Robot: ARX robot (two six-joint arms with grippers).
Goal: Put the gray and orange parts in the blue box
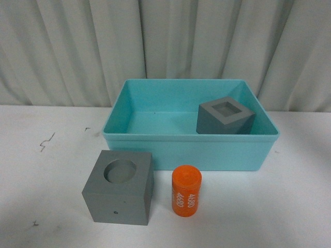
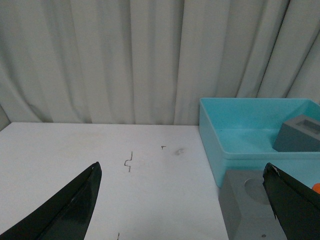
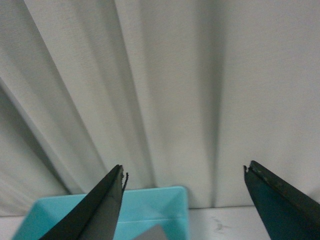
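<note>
From the front we see the turquoise bin [image 1: 191, 151] on the white table [image 1: 41, 175], with the square-recessed gray cube [image 1: 225, 116] inside it, toward the right. The round-recessed gray cube [image 1: 119, 188] and the upright orange cylinder [image 1: 186, 191] stand side by side in front of the bin's front wall, and a pleated curtain [image 1: 155, 41] hangs behind. In the left wrist view our left gripper [image 2: 182, 167] is spread wide above the table, near some pen marks [image 2: 128, 162]. In the right wrist view our right gripper [image 3: 183, 169] is likewise spread, facing the curtain above the bin.
</note>
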